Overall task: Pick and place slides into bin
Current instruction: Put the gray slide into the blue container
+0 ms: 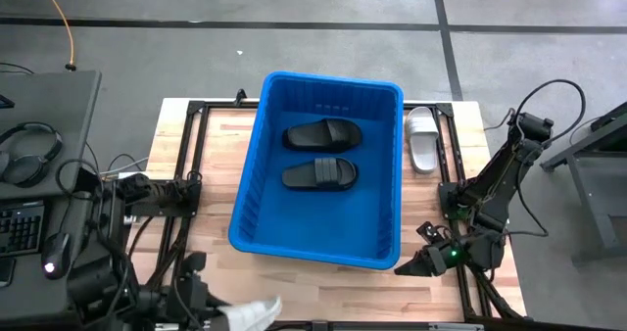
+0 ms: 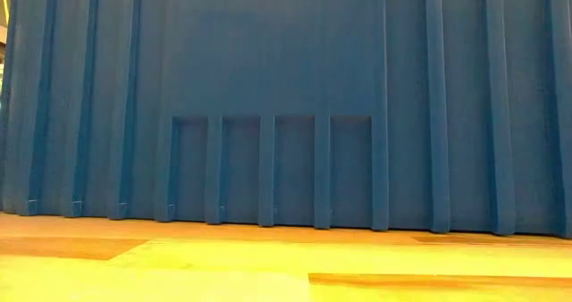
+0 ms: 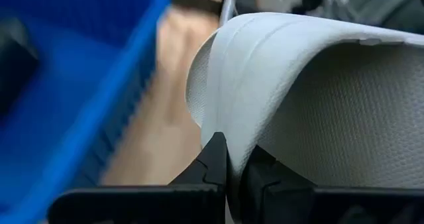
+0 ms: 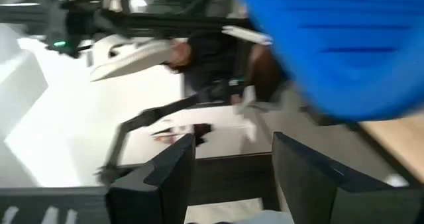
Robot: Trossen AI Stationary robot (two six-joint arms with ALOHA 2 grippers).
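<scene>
Low view, bin (image 2: 286, 96) wall blocks everything behind

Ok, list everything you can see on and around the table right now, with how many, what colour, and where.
bin: one, bright blue, centre of the wooden table.
black slides: two, inside the bin, side by side.
white slide on table: one, beside the bin's right wall.
white slide in gripper: one, held at the table's near-left edge.
headphones: one, black, on the desk left of the table.
left gripper: shut on the white slide.
right gripper: open, empty, near the bin's near-right corner.
</scene>
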